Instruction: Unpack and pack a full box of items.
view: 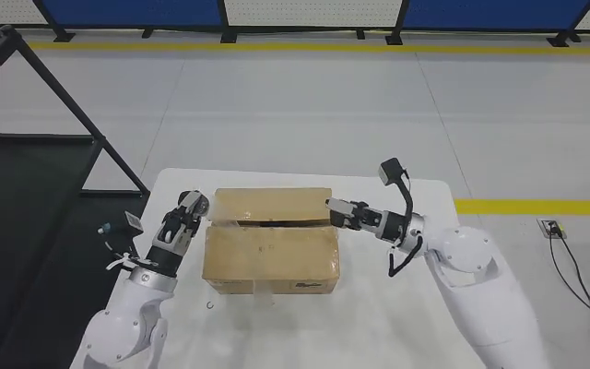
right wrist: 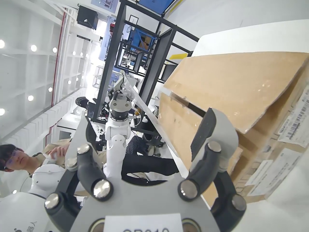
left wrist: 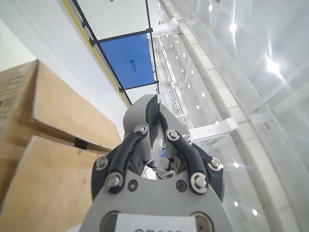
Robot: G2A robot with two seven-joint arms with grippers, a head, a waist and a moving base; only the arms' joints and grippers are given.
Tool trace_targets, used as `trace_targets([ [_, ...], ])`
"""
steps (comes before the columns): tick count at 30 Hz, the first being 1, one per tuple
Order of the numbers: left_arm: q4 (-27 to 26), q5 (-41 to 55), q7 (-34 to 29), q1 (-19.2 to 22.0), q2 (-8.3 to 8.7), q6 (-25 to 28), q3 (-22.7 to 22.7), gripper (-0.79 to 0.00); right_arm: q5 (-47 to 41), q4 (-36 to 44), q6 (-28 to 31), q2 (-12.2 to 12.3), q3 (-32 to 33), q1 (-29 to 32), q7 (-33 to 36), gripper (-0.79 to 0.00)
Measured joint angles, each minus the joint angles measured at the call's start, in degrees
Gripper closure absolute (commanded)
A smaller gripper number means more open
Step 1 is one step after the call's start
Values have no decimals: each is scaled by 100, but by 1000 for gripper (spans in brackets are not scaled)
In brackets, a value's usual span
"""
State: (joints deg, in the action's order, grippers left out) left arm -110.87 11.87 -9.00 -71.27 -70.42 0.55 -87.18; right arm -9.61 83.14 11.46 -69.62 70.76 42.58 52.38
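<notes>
Barcode labels [right wrist: 292, 122] stick to the box [right wrist: 229, 85], print too small.

Tool [right wrist: 147, 119], jaws apart, beside cardboard box [right wrist: 229, 85]

An industrial lab hall, shown by blue partition panels [view: 129, 11], yellow floor line [view: 277, 46] and ceiling lights [left wrist: 233, 27].

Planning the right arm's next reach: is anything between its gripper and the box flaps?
Nothing visible does: the open right gripper sits beside the box, at its flap seam; the tape strip leaves the far end.
</notes>
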Motion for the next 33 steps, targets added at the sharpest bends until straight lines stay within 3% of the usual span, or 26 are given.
trace_targets([
  [5,-218,116,410,337,-65,-231,301,0,106,157,746,30,87,192,-83,-785],
  [9,-444,359,981,706,-148,-460,569,0,464,339,1880,45,239,562,-816,-785],
  [12,-533,469,1248,859,-179,-548,665,0,408,332,1733,45,233,531,-721,-785],
  [20,-520,463,1200,836,-176,-550,657,0,429,349,1696,50,218,591,-713,-785],
  [24,-564,380,1096,753,-171,-752,612,0,673,243,1804,74,57,504,-277,-785],
  [29,-908,625,1180,1132,-232,-926,847,0,1370,68,1994,41,-328,172,-192,-785],
  [33,-1214,838,1164,1653,-294,-1235,1154,0,1961,-105,2255,-22,-562,76,-887,-785],
])
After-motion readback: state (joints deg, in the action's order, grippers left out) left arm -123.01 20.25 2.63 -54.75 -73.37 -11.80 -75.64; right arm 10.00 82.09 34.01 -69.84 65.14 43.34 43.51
